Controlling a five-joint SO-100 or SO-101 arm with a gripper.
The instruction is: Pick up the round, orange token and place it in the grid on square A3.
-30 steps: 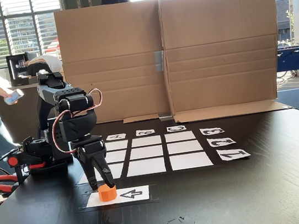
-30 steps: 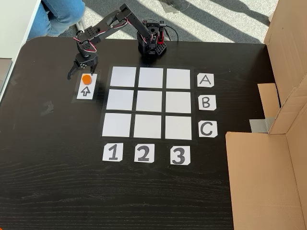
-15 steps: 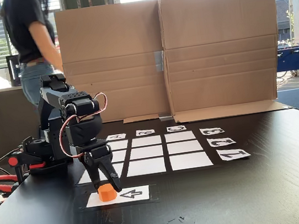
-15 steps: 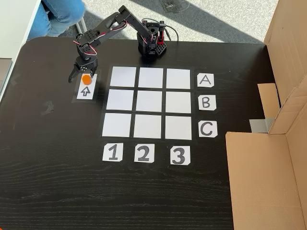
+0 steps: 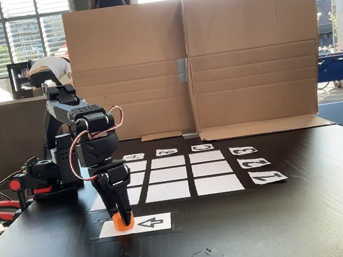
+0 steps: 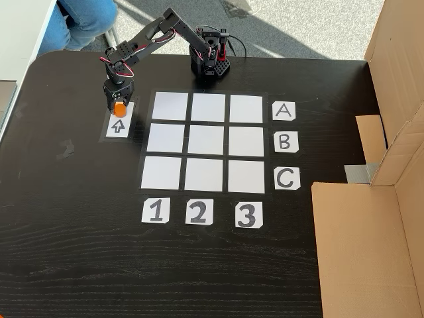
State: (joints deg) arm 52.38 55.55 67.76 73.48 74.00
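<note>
On the white strip with the black arrow point(image 6: 118, 124), at the left of the grid point(image 6: 207, 141) in the overhead-angled fixed view, the gripper point(image 6: 118, 108) has closed in: half a second ago its fingers point(image 5: 114, 204) stood spread on either side of the token point(image 5: 123, 223), and now they are drawn in against its sides, pinching it. The token itself has not shifted; it sits at the near-arm end of the strip, resting on the paper, and in the low fixed view its orange base shows just below the fingertips with no gap under it that I can make out. So the grasp looks made but the lift is not yet begun. That puts the task at the end of its first step, with the carry and the placing still to come. Square A3 point(image 6: 246, 108) lies in the row beside the "A" label point(image 6: 283, 111) and the column above the "3" label point(image 6: 248, 214), which is the far corner of the grid from the strip, well apart from the token. The next move, as I judge it, is a clean rise, then a sweep across the top row of cells; a shallow pinch on so short a puck could let it slip.
</note>
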